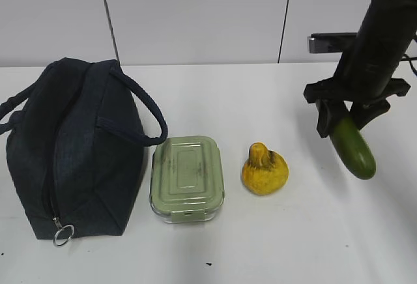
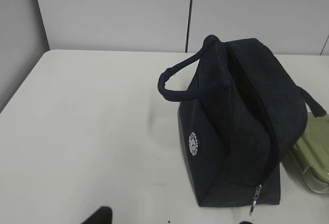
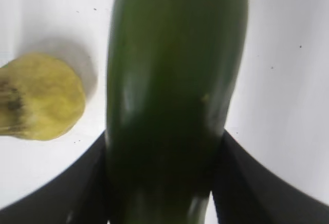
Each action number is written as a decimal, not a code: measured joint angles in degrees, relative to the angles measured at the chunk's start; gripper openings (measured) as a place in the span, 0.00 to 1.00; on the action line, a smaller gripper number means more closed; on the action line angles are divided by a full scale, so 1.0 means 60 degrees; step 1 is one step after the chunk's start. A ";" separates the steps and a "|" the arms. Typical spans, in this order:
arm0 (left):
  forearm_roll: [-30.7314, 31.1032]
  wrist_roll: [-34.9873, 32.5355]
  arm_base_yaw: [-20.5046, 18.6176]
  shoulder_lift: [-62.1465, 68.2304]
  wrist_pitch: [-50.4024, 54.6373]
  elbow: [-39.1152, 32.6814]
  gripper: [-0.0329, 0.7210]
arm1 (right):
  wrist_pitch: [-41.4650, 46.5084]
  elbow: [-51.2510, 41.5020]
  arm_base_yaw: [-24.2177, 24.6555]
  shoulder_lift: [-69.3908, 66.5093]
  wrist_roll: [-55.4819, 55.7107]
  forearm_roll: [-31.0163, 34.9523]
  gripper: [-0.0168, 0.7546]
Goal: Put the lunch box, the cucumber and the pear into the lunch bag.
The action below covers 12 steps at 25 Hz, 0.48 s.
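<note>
My right gripper (image 1: 344, 122) is shut on the dark green cucumber (image 1: 355, 150) and holds it clear of the table at the right, its free end slanting down. In the right wrist view the cucumber (image 3: 175, 95) fills the space between the black fingers (image 3: 87, 183). The yellow pear (image 1: 264, 169) sits left of it, and the sage-lidded lunch box (image 1: 187, 176) lies beside the navy lunch bag (image 1: 78, 154). No lining shows along the bag's top seam. My left gripper (image 2: 172, 219) is open near the bag (image 2: 241, 116), only its tips in view.
The white table (image 1: 280, 245) ends at a grey panelled wall behind. A metal ring pull (image 1: 63, 234) hangs at the bag's near end. My black right arm reaches in from the back right. The lunch box corner (image 2: 316, 157) shows beside the bag.
</note>
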<state>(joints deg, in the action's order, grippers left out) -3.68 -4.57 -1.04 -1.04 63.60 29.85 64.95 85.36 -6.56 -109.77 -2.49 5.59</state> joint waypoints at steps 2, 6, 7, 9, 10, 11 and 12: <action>0.0000 0.0000 0.0000 0.0000 0.0000 0.0000 0.62 | 0.0058 0.0000 0.0000 0.0410 -0.0007 0.0156 0.52; -0.0010 0.0000 0.0000 0.0000 0.0000 0.0000 0.62 | 0.0108 0.0004 -0.0012 0.1100 -0.0166 0.0612 0.52; -0.0021 0.0000 0.0000 0.0000 0.0000 0.0000 0.62 | 0.0120 0.0004 -0.0012 0.1227 -0.0255 0.0749 0.52; -0.0093 0.0000 0.0000 0.0000 0.0000 0.0000 0.62 | 0.0143 0.0004 -0.0012 0.1488 -0.0487 0.1174 0.52; -0.0151 0.0000 0.0000 0.0000 0.0000 0.0000 0.62 | 0.0157 0.0004 -0.0012 0.1574 -0.0597 0.1408 0.52; -0.0265 0.0000 0.0000 0.0000 0.0000 0.0000 0.62 | 0.0157 0.0004 -0.0012 0.1657 -0.0699 0.1592 0.52; -0.0438 0.0000 0.0000 0.0000 0.0000 0.0000 0.62 | 0.0166 0.0004 -0.0012 0.1763 -0.0830 0.1791 0.52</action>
<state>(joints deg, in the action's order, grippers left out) -6.31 -4.57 -1.04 -1.04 63.60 29.85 65.95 85.39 -6.64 -99.20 -7.47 16.34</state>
